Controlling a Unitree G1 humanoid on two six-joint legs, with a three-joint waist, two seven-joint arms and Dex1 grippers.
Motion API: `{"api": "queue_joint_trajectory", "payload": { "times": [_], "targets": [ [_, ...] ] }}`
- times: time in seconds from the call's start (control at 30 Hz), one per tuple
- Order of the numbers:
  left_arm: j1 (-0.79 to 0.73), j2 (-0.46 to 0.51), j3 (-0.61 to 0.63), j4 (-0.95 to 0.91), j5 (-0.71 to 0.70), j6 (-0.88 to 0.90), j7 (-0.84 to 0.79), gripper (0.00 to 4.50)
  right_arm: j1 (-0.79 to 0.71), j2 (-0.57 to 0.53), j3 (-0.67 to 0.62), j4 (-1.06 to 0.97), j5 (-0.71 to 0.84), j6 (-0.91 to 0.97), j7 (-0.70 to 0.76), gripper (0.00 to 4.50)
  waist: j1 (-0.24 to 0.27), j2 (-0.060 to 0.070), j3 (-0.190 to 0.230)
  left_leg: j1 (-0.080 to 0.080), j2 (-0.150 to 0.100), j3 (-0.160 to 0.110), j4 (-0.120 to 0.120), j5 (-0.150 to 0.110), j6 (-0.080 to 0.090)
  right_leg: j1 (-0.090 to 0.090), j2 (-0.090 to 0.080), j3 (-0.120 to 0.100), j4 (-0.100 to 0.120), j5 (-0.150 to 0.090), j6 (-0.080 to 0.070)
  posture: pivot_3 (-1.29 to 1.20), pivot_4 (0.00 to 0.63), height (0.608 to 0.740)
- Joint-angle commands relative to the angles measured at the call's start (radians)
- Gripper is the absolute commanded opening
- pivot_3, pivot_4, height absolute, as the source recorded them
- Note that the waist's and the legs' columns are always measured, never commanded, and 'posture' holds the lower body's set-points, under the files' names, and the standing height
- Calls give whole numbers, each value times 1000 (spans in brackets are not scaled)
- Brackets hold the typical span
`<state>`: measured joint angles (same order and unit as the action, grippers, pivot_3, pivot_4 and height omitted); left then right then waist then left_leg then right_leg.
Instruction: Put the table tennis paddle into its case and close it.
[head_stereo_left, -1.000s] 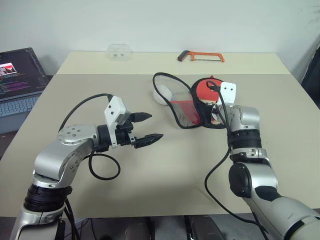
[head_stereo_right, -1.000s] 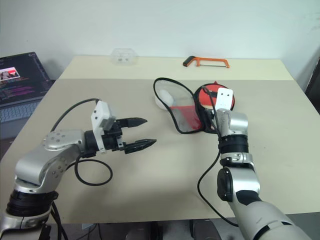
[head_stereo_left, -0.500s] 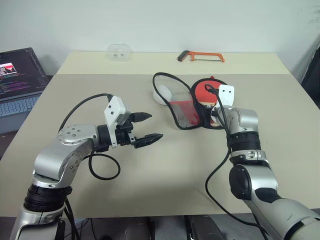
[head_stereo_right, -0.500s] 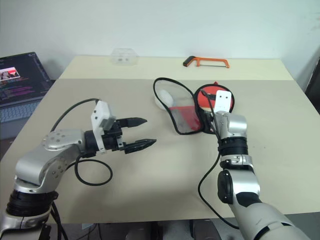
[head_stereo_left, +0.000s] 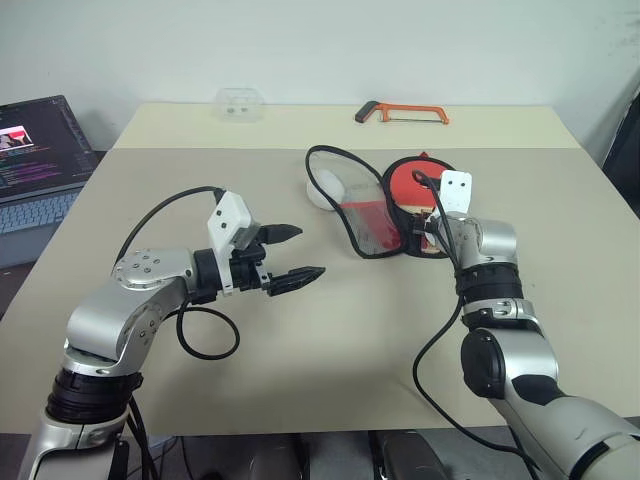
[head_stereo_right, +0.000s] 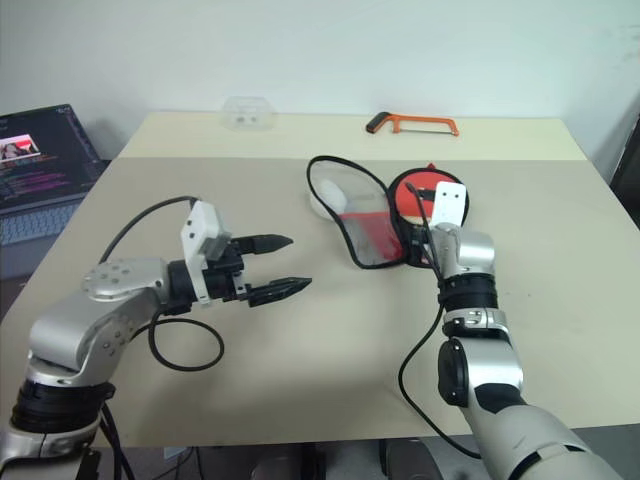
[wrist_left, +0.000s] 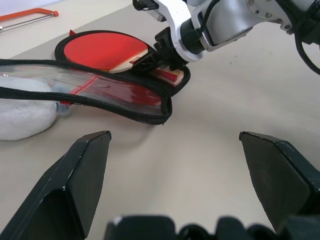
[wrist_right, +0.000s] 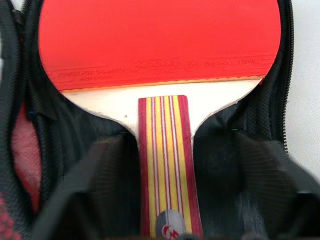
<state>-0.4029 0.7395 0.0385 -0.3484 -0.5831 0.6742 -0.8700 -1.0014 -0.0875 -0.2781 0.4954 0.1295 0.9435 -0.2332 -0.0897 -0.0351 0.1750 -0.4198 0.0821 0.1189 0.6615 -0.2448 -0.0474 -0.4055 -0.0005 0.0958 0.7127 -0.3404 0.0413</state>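
I've got the right gripper (wrist_left: 159, 56) parked at the near end of the handle, jaws spread either side of it and gripping nothing, since the table tennis paddle (wrist_right: 160, 50) already lies in the open case (head_stereo_left: 375, 215) just right of the table's middle, red face up, striped handle pointing toward me. The left gripper (head_stereo_left: 293, 254) waits well apart to the left, jaws wide and empty, ready, I reckon, to steady the raised flap for zipping.

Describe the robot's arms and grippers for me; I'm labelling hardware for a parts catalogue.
Both arms are silver metal shells with black joint rings. Each carries a white box-shaped camera module at the wrist and a loose black cable. The left gripper and right gripper each have two black, tapered fingers.
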Motion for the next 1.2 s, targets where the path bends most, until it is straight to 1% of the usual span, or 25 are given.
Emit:
{"api": "queue_joint_trajectory", "payload": {
  "times": [0.03,0.23,0.3,0.33,0.4,0.47,0.53,0.57,0.6,0.67,0.73,0.77,0.87,1.03,1.2],
  "targets": [
    [-14,-2,32,-8,5,-25,14,4500,-30,-37,18,-175,7,108,14,4473,1,0,0,0,0,0,0,0,0,0,0,0,0,0,0,0,150,740],
    [-6,8,28,31,27,-55,-5,4500,8,-111,26,-478,30,370,67,4473,3,0,0,0,1,0,0,0,0,0,-1,0,0,0,0,0,150,740],
    [-13,9,26,55,43,-70,-5,4500,30,-157,35,-555,42,432,112,4473,4,0,0,0,1,-1,0,0,0,0,-1,0,0,0,0,0,150,740],
    [-22,8,14,80,70,-88,0,4500,57,-214,55,-587,55,431,167,4473,5,0,0,0,1,-1,0,0,0,0,0,0,0,0,0,0,150,740],
    [-48,1,-28,142,138,-130,13,4500,134,-353,84,-606,77,360,300,4473,9,0,0,0,0,0,0,0,0,0,0,0,-1,0,0,0,150,740],
    [-77,-19,-55,196,179,-153,25,4500,193,-457,94,-595,113,292,431,4473,19,-1,0,-1,-2,-1,0,0,0,1,0,0,-2,0,0,0,150,740],
    [-120,-52,-85,267,230,-178,50,4500,285,-581,100,-592,186,181,662,4473,27,-1,0,-1,-2,-1,0,0,0,1,0,-1,-3,0,0,0,150,740],
    [-145,-67,-105,309,266,-198,63,4500,338,-642,90,-583,208,87,778,4473,33,-1,0,-1,-2,-1,0,0,1,1,1,-1,-3,0,0,0,150,740],
    [-165,-80,-120,347,297,-221,72,4500,386,-690,73,-575,229,4,878,4473,35,-1,0,-1,-2,-1,0,0,1,1,1,-1,-3,0,0,0,150,740],
    [-219,-115,-149,424,338,-255,76,4500,496,-781,-11,-560,300,-140,1105,4473,41,-1,0,-1,-2,-1,0,0,1,1,2,-1,-4,0,0,0,150,740],
    [-252,-135,-162,475,362,-284,69,4500,552,-828,-58,-542,355,-210,1235,4473,40,-1,0,-2,-2,-2,0,0,1,2,2,-1,-5,0,0,0,150,740],
    [-273,-147,-171,500,375,-294,66,4500,558,-842,-87,-507,381,-225,1276,4473,37,-1,0,-2,-2,-1,0,0,1,2,2,-1,-5,0,0,0,150,740],
    [-327,-180,-194,565,406,-312,52,3870,574,-879,-138,-436,423,-273,1371,4500,35,-1,0,-1,-2,-2,1,0,1,2,2,0,-4,0,0,0,150,740],
    [-383,-235,-230,636,467,-314,69,2077,608,-917,-129,-453,441,-299,1440,4500,36,-1,0,3,-2,-4,2,0,1,7,3,-1,-2,0,0,0,150,740],
    [-404,-307,-252,645,502,-282,95,241,624,-918,-134,-470,451,-306,1450,4500,41,-1,0,3,-2,-5,3,0,1,8,2,-1,-3,0,0,0,150,740]
  ]
}}
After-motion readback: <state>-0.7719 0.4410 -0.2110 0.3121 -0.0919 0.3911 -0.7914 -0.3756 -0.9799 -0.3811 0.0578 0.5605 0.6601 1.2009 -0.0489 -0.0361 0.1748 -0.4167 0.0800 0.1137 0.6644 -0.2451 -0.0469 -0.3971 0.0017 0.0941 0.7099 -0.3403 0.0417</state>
